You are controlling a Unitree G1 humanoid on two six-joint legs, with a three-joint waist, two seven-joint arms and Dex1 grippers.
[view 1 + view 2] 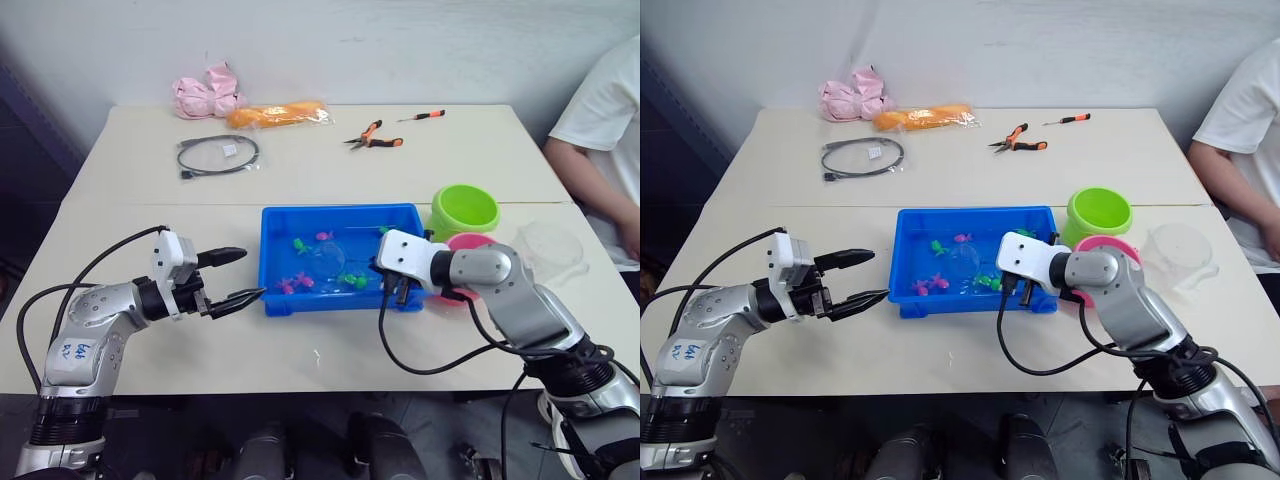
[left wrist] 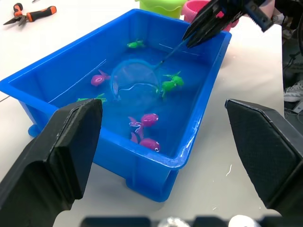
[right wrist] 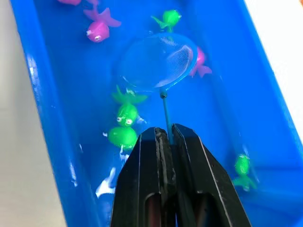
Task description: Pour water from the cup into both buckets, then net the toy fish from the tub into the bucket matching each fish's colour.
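Observation:
The blue tub holds water with several pink fish and green fish. My right gripper is shut on the thin handle of the net. The net's light blue hoop is dipped in the water mid-tub, with a pink fish at its edge and green fish close by. To the left of the tub, my left gripper hangs open and empty. The lime green bucket and the pink bucket stand just right of the tub. The clear cup sits further right.
A person in a white shirt sits at the table's right side. At the back lie a coiled black cable, orange-handled pliers, a small screwdriver, an orange packet and a pink bag.

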